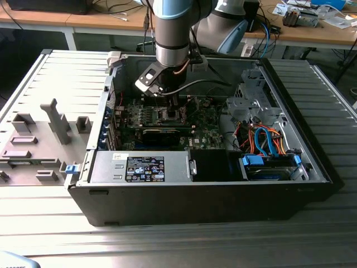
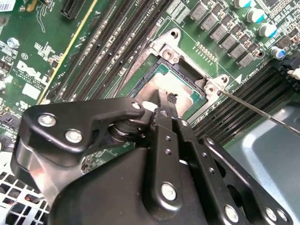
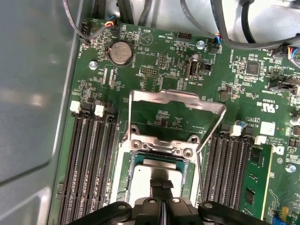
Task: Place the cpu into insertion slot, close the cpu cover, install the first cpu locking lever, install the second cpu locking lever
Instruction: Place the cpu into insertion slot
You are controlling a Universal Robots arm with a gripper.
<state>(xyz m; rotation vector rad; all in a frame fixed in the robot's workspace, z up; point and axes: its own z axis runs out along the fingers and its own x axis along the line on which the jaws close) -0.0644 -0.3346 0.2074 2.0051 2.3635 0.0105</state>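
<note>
The cpu (image 3: 152, 172) lies flat in its socket on the green motherboard, pale metal top up. It also shows in the second wrist view as the cpu (image 2: 176, 83). My gripper (image 3: 161, 184) is shut, and its joined fingertips rest on the chip's top with nothing between them. The same contact shows at the gripper (image 2: 168, 99). The cpu cover (image 3: 176, 99) stands raised on its hinge beyond the socket, with the board visible through its window. A thin locking lever (image 2: 255, 111) sticks out sideways from the socket, unlatched. In the exterior view my gripper (image 1: 172, 109) reaches down into the open case.
Memory slots (image 3: 89, 164) flank the socket on both sides. A black card (image 1: 162, 133) lies in front of the socket area. The power supply (image 1: 145, 164), drive cage with orange and blue cables (image 1: 268, 142) and case walls (image 1: 111, 95) hem in the board. A grey fixture tray (image 1: 39, 139) sits outside.
</note>
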